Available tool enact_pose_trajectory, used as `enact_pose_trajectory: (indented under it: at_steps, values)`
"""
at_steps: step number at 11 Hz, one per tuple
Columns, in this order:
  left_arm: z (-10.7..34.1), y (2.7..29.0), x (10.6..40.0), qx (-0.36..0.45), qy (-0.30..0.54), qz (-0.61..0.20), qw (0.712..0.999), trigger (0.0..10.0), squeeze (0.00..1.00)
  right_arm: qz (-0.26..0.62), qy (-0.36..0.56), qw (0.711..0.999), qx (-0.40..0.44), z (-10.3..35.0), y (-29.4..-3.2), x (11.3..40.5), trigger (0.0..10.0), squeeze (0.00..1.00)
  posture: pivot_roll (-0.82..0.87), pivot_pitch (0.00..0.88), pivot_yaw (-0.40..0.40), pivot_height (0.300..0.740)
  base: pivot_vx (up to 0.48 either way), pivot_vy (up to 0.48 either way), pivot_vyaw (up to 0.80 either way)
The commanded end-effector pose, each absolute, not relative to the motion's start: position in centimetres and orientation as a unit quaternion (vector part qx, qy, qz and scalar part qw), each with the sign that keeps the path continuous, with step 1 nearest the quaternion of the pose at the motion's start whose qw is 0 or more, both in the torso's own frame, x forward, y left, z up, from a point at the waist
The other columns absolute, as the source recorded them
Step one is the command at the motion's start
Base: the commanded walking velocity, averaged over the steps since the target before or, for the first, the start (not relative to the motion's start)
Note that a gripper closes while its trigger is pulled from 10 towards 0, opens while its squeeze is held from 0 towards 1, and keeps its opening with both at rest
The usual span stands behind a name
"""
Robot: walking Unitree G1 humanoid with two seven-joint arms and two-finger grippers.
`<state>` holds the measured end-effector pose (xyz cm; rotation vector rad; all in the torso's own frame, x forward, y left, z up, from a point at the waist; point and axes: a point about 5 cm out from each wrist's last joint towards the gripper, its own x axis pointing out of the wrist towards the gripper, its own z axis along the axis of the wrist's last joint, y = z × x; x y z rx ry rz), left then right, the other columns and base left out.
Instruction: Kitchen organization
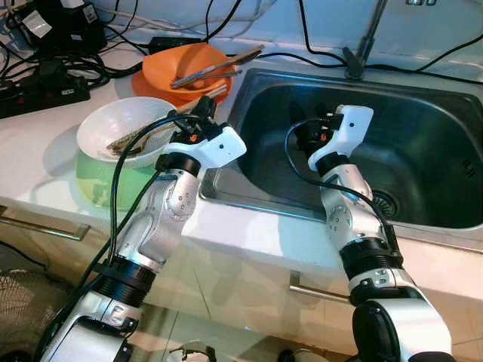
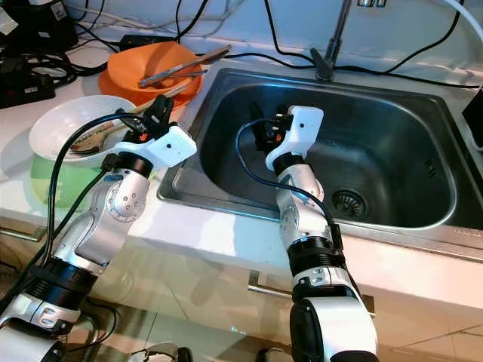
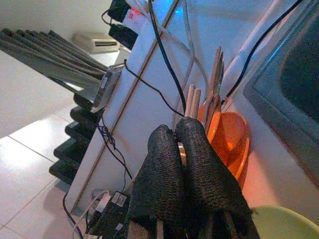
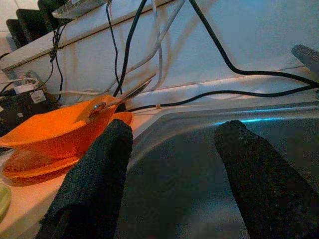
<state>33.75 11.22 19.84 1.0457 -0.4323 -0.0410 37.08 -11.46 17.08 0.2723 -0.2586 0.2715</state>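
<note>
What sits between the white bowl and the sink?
The left gripper, shut on a utensil, hangs over the counter strip between white bowl and sink, in the eye views.

Head views are evenly and brightly lit from above, sharp throughout, with mild barrel distortion bending the white counter [image 1: 45, 162] edge toward the frame borders; the steel sink [image 1: 423, 143] reads dark, with soft highlights along its rim. Short, soft shadows fall beside the white bowl [image 1: 124, 124]. Wrist views are dimmer and grainier: near black fingers [image 4: 94, 184] are blurred, a cyan glare streak lies on the sink rim, and the wall behind is a dim blue-grey.
</note>
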Motion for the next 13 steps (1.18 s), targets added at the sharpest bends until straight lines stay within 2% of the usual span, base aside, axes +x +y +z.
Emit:
enact_pose_trajectory:
  at_steps: [1, 3, 4, 5, 6, 7, 8, 13]
  values:
    - [20.6, 11.0, 33.5, 0.497, -0.224, -0.015, 0.838, 0.0, 0.0, 0.141, -0.134, 0.972, 0.135, 17.6, -11.2, 37.3, 10.0, 0.0, 0.12, 0.069, 0.003, 0.74, 0.0, 0.0, 0.0]
    - [21.0, 11.1, 33.5, 0.501, -0.23, -0.011, 0.834, 0.0, 0.0, 0.143, -0.133, 0.971, 0.136, 17.6, -11.1, 37.3, 10.0, 0.0, 0.13, 0.069, 0.002, 0.74, 0.0, 0.0, 0.0]
    - [21.7, 11.0, 33.5, 0.471, -0.237, -0.014, 0.85, 0.0, 0.0, 0.145, -0.132, 0.971, 0.136, 17.6, -11.0, 37.4, 10.0, 0.0, 0.13, 0.068, 0.001, 0.74, 0.0, 0.0, 0.0]
    - [22.5, 10.8, 33.5, 0.401, -0.232, -0.024, 0.886, 8.4, 0.0, 0.145, -0.131, 0.971, 0.136, 17.6, -11.0, 37.4, 10.0, 0.0, 0.13, 0.067, 0.001, 0.74, 0.0, 0.0, 0.0]
    - [22.7, 10.7, 33.6, 0.361, -0.224, -0.04, 0.904, 10.0, 0.0, 0.145, -0.13, 0.971, 0.136, 17.6, -11.0, 37.4, 10.0, 0.0, 0.13, 0.066, 0.001, 0.74, 0.0, 0.0, 0.0]
    - [22.8, 10.6, 33.5, 0.313, -0.221, -0.056, 0.922, 10.0, 0.0, 0.146, -0.13, 0.971, 0.136, 17.6, -11.0, 37.4, 10.0, 0.0, 0.13, 0.066, 0.001, 0.74, 0.0, 0.0, 0.0]
    - [23.0, 10.4, 33.4, 0.293, -0.223, -0.064, 0.927, 10.0, 0.0, 0.147, -0.13, 0.971, 0.136, 17.6, -11.0, 37.4, 10.0, 0.0, 0.13, 0.066, 0.001, 0.74, 0.0, 0.0, 0.0]
    - [26.7, 9.9, 32.8, 0.266, -0.26, -0.102, 0.923, 10.0, 0.0, 0.15, -0.129, 0.97, 0.138, 17.6, -10.8, 37.5, 10.0, 0.0, 0.14, 0.06, -0.001, 0.74, 0.0, 0.0, 0.0]
